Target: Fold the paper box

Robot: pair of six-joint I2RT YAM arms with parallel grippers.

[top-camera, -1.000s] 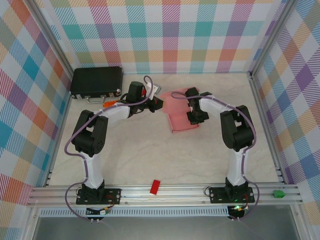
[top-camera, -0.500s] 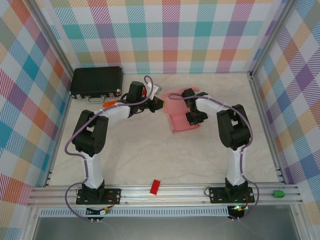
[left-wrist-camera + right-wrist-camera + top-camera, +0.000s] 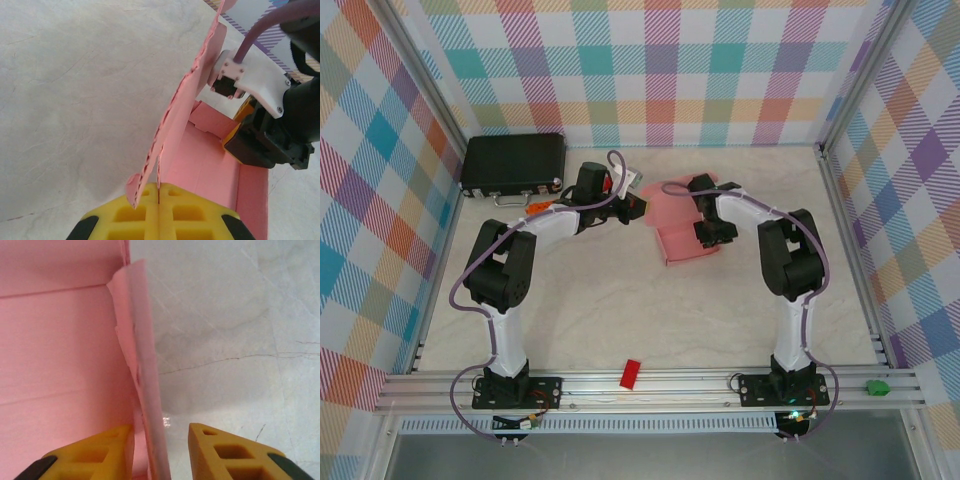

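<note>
Paper box (image 3: 682,242) lies partly folded, one flap raised, with the black case (image 3: 514,163) well off to its left. My left arm bends at the elbow and reaches to the box's left side, the left gripper (image 3: 159,196) pinching that raised flap's edge. My right arm folds over the box from its right, wrist tipped down, the right gripper (image 3: 161,435) spread astride a thin upright wall.

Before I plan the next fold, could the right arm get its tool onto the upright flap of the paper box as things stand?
Probably yes: the flap stands between the open jaws of the right tool, with nothing in the way, while the left tool pinches the paper box.
</note>
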